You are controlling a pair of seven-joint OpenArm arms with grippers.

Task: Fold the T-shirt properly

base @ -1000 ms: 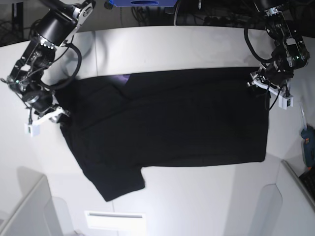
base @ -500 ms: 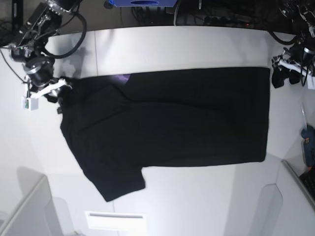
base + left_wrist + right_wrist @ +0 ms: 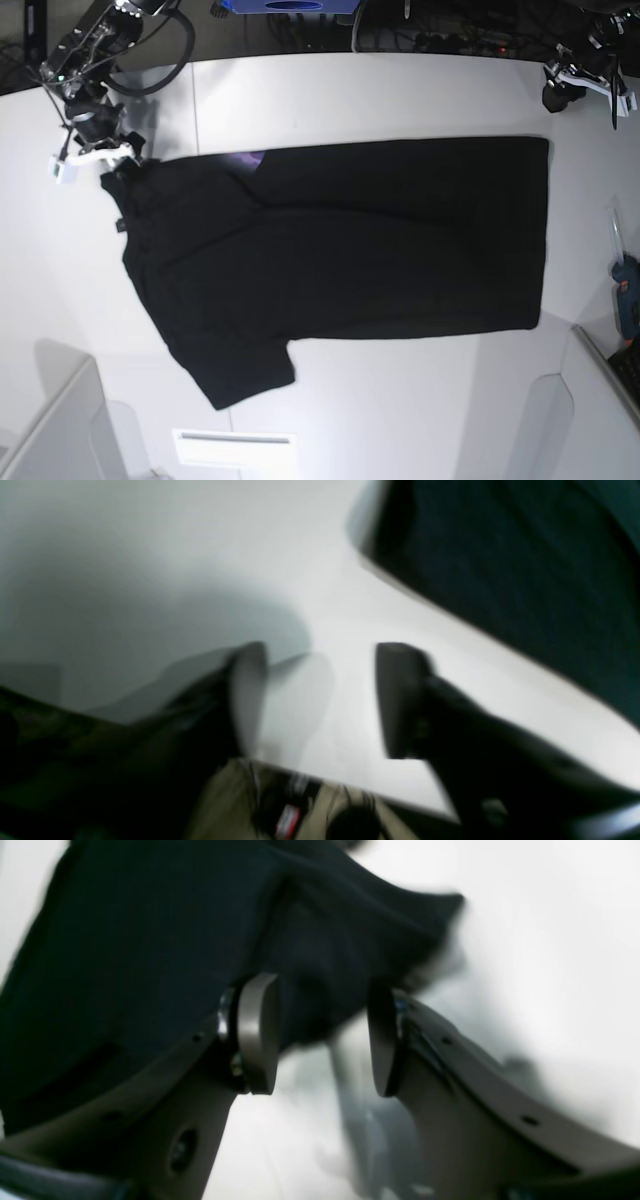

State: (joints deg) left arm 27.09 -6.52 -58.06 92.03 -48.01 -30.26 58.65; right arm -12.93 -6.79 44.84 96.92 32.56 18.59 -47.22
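The black T-shirt (image 3: 340, 250) lies flat across the white table (image 3: 380, 95), one sleeve pointing to the near left, with a small purple patch (image 3: 246, 158) at its far edge. My right gripper (image 3: 115, 163) is open at the shirt's far left corner. In the right wrist view its jaws (image 3: 320, 1035) stand apart and empty, with the black cloth (image 3: 150, 940) just beyond the fingertips. My left gripper (image 3: 560, 95) is off the shirt at the far right. In the left wrist view it (image 3: 322, 700) is open over bare table, with the shirt's edge (image 3: 525, 580) to the upper right.
A blue tool (image 3: 627, 290) lies at the table's right edge. A white slotted plate (image 3: 235, 447) sits at the near edge. Grey panels stand at the near left (image 3: 50, 430) and near right (image 3: 600, 400) corners. Cables and a blue object (image 3: 290, 5) lie behind the table.
The left gripper has moved away from the shirt's end toward the far side. It went to the far right corner of the table. The shirt's far right corner now lies flat.
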